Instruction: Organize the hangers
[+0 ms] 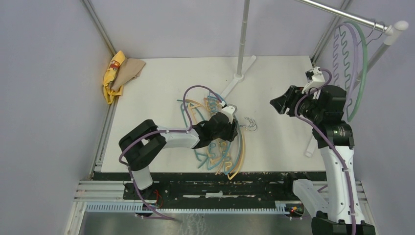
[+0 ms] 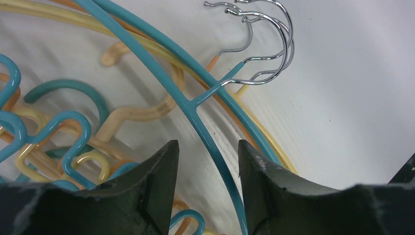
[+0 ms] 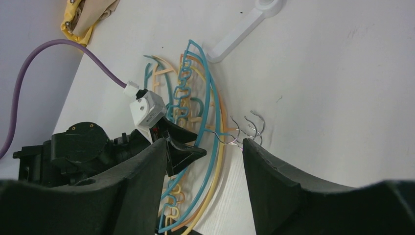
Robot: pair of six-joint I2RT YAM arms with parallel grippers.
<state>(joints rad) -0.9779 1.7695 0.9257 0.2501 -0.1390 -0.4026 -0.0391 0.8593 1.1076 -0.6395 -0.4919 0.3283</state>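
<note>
My left tool [image 2: 208,147] is open about halfway, low over the worktop [image 2: 352,88]. The rib of a teal hanger [image 2: 195,105] runs between its two fingers [image 2: 159,181]. I see a gap on each side, so it seems not clamped, though the view is too tight to be sure. Just ahead of the fingers four metal hooks [image 2: 274,44] lie bunched together on the white surface.

To the left is the rest of the pile of hangers [image 1: 220,152], teal and tan-orange, tangled and overlapping, near the front edge of the worktop at the middle.

My right tool [image 1: 276,104] is partly open and holds nothing. It is raised over the right side of the worktop, well apart from the pile, and its camera looks down on the left arm and the same hooks.

Further right a lilac hanger [image 1: 342,54] and a pale green hanger [image 1: 362,73] hang on the metal rail [image 1: 342,12].

A yellow-and-tan cloth [image 1: 120,73] lies at the far left corner.
</note>
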